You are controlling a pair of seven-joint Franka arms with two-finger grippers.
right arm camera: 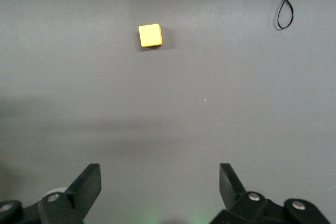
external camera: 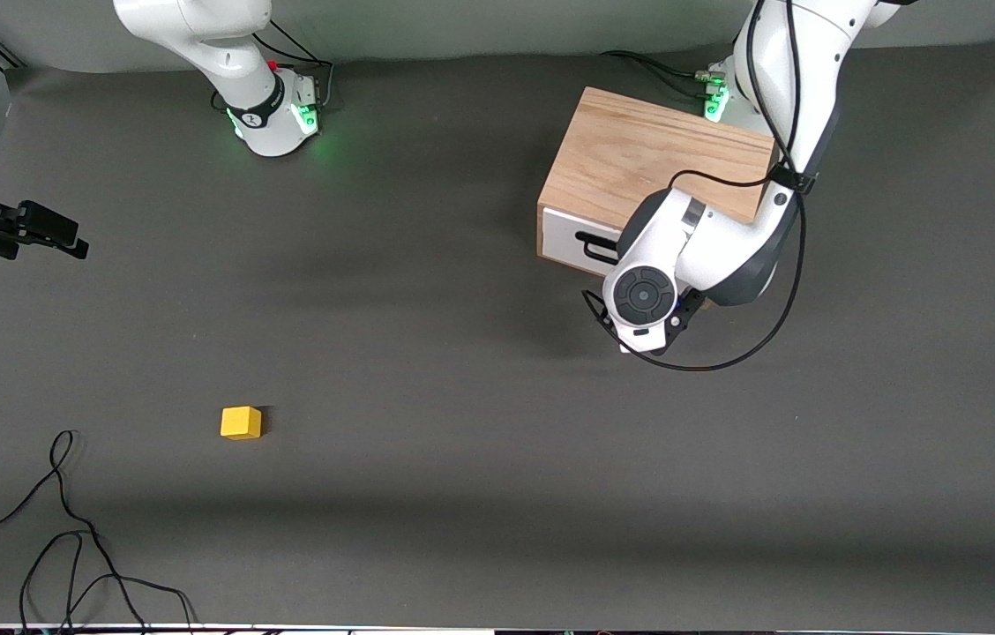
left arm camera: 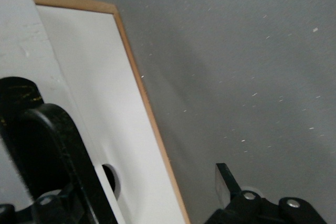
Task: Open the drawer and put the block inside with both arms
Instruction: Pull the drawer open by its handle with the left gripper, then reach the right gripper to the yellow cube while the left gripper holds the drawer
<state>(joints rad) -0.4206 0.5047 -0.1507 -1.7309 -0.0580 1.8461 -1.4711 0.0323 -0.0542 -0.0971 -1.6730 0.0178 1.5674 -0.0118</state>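
Yellow block (external camera: 241, 422), small matte cube, sat nearest front camera on grey worktop (external camera: 462, 459), toward right arm's end. Right claw (right arm camera: 159, 184) hung over bare worktop, fingers spread, released. Left claw (left arm camera: 142, 192) at drawer (external camera: 570, 240) front, spread around black bar handle (left arm camera: 63, 156); wrist hid most of drawer. Oak-grain box (external camera: 647, 154) farthest.

table (external camera: 480, 494): dark grey mat | loose black cable (external camera: 65, 529): coiled on mat, camera-side edge, right arm's end
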